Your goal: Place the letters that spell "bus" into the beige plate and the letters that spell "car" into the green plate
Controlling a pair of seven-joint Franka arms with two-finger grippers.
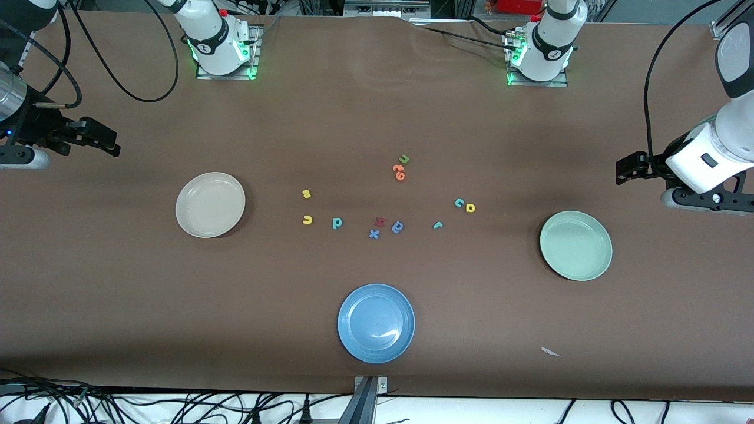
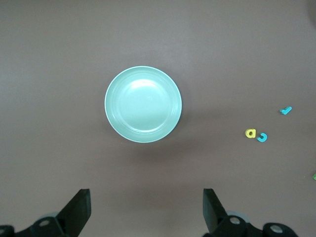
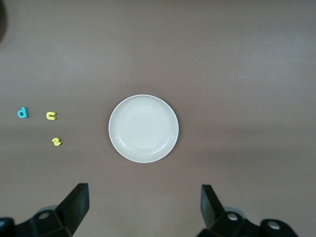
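Letters (image 1: 337, 223): twelve on table; plates: three; claws: two.

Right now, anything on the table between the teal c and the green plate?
The teal r sits off that line, nearer the front camera than the teal c. Toward the green plate there's the yellow a, then bare brown table, per front view.

Two white arms with black joint bands stand on square metal base plates; green lights glow at the foot of each base, and a small red cap sits beside each column. Black cables loop from the bases toward the table's edge. The right gripper (image 1: 112, 144) is black, on a silver wrist cylinder. The left gripper (image 1: 624, 169) is black, under a white wrist housing. Black wedge-shaped fingers (image 2: 79, 210) with screw heads at their mounts.
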